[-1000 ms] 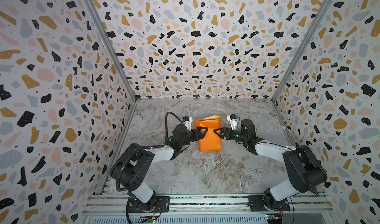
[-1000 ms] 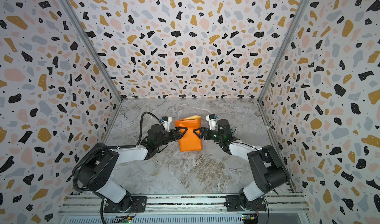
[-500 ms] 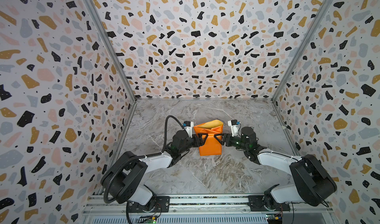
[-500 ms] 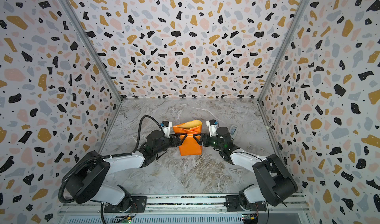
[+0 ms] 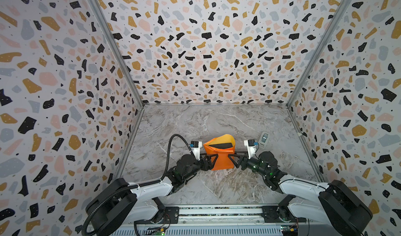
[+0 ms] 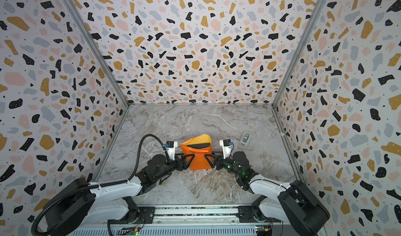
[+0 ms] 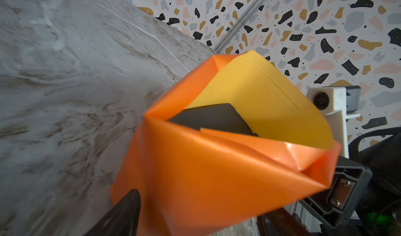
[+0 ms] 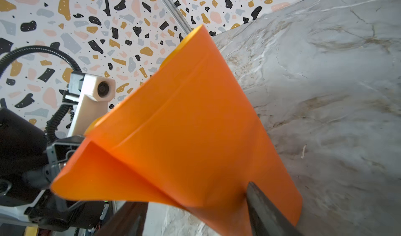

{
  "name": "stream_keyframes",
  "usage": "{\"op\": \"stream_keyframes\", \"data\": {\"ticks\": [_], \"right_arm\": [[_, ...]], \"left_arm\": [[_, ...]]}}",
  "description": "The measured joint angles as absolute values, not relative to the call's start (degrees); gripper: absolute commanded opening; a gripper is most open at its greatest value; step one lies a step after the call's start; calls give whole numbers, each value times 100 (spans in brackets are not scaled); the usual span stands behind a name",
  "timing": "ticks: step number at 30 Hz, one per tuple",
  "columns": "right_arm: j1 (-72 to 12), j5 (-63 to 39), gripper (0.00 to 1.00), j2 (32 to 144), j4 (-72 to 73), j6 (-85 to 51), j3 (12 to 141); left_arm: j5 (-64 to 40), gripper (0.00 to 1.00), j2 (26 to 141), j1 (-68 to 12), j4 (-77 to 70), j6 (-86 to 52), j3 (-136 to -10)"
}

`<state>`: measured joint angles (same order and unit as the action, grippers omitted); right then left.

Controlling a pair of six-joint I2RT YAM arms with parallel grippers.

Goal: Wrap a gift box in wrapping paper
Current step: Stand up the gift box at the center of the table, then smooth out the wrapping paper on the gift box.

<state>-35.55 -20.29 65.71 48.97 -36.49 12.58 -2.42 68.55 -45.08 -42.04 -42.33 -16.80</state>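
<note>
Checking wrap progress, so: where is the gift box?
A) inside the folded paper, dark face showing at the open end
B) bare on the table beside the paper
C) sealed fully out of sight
A: the gift box shows dark inside the wrapping paper, at its open, yellow-lined end.

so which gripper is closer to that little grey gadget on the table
The right gripper: the grey gadget lies just past it, on its side of the wrapping paper. The left gripper is across the paper from it.
</note>
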Motion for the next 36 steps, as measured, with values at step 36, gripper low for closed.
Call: {"op": "stream_keyframes", "data": {"ticks": [36], "right_arm": [[-3597,-1992,79,6764,4047,-2366,2196]], "left_arm": [[58,90,6908,-4512,-3701,-3756,-2491]]}}
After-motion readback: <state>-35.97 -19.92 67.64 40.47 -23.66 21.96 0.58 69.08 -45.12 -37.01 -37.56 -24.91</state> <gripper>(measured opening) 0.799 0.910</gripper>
